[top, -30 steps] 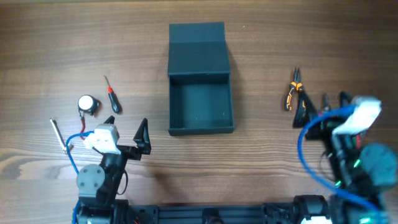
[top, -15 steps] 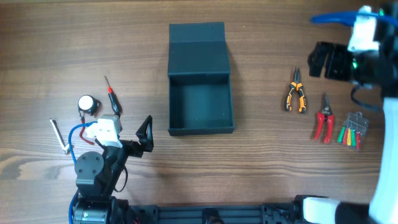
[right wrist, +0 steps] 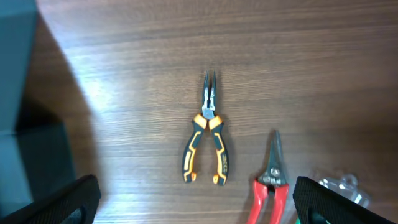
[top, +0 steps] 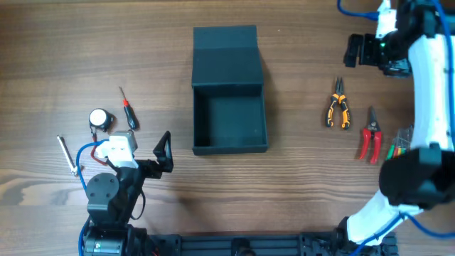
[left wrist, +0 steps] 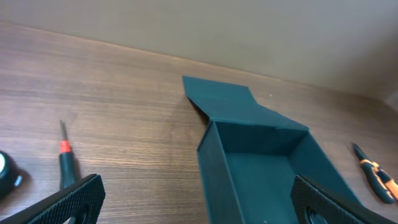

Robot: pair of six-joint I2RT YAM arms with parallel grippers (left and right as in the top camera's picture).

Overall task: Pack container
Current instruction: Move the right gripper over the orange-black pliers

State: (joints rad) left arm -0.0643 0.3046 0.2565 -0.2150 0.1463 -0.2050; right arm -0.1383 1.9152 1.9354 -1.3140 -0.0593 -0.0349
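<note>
The container (top: 229, 148), mid-worktop, is judged light, stiff and matte; a thin side wall is best pinched. The left tool (left wrist: 196, 186) and right tool (right wrist: 196, 183) are seen spread wide, empty.

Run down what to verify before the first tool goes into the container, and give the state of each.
1. Lid of the container folded back, box open: ok.
2. Inside of the container free of objects: ok.
3. The right fingers spread, holding nothing: ok.
4. The left fingers spread, holding nothing: ok.
5. The orange pliers lying apart from the red cutters, with room to grip: ok.
6. The right fingers low enough to close on the orange pliers: not yet.
</note>
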